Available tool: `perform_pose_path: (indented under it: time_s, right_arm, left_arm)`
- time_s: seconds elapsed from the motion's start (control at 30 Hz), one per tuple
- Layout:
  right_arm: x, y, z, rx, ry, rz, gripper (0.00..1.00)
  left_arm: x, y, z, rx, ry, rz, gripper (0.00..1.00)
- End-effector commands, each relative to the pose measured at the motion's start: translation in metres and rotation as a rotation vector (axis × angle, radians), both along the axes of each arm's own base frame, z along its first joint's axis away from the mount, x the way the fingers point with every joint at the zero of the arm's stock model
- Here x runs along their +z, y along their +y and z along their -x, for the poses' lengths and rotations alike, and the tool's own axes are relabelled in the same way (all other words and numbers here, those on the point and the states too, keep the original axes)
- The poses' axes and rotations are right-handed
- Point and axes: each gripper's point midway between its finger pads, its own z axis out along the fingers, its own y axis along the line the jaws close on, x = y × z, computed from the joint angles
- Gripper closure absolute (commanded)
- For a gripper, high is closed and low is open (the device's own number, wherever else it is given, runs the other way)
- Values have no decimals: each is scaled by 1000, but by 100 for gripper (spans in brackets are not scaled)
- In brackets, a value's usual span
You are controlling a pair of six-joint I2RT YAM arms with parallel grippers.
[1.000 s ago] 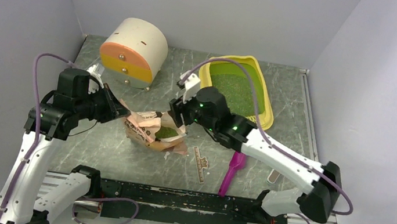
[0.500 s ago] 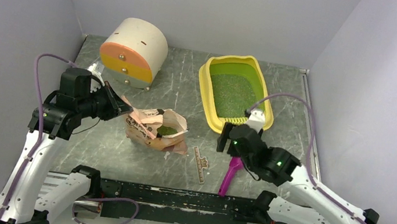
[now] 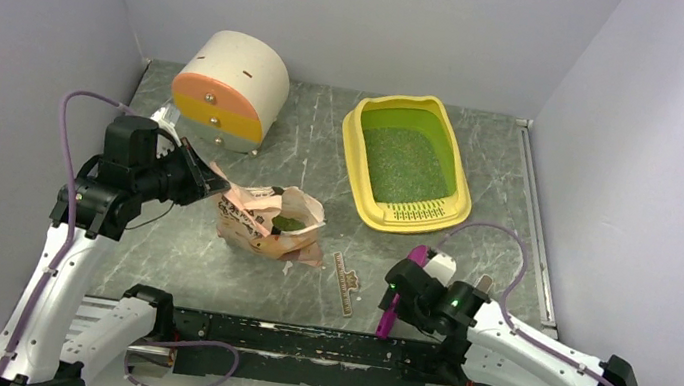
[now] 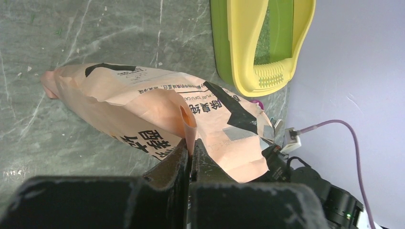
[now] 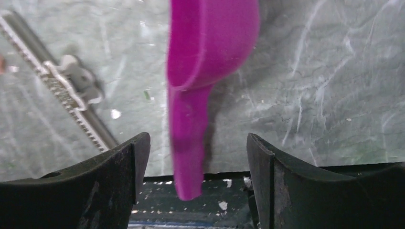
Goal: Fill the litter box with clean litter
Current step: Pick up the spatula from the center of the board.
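On counter point(image 3: 315, 144): 1 litter box point(image 3: 412, 216) with clean litter point(image 3: 406, 165) | 1 bag point(image 3: 258, 222), left tool point(image 4: 191, 152) clenched on it | 1 scoop point(image 5: 205, 52), right tool point(image 5: 197, 143) spread astride handle

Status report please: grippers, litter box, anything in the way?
Left gripper shut on bag. Right gripper open over scoop. Litter box holds litter. No obstruction seen.

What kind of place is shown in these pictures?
Probably a robot test cell, not a home: plain walls enclose the table, and two arms stand at its near edge.
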Motion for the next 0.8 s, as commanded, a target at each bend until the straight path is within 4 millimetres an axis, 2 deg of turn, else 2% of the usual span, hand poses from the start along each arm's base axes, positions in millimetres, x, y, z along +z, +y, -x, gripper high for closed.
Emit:
perform_pose_path:
  time_s: [0.0,0.17,0.3,0.43,0.47,0.6,0.63,0.77]
  right_arm:
    - [-17,11,-4,-81,-3,-85,25]
    - [-34,5,-8,-99,-16,-46,34]
    - [-43,8,-12,-68,-26,-14,45]
    - [-40,1,-17,-70,-35,54,77]
    - [-37,-2,-18,-85,-38,66,85]
    - [-18,-7,-23,-137,-93,33,99]
    - [-10,-8,-25,-146,-112,15,100]
    - [40,-4,-39,-167,-246,-107,100]
  left_arm:
    - [13,-4,-5,-19,-66,19,95]
    - [14,-3,-4,-7,-71,24,95]
    - [15,-2,-4,7,-73,25,95]
    - [13,-2,-4,6,-69,30,95]
    - [13,-3,-4,5,-69,31,95]
    - [13,-3,-4,5,-74,40,95]
    - [14,-4,-4,3,-76,43,95]
    - [14,-5,-4,-1,-78,49,95]
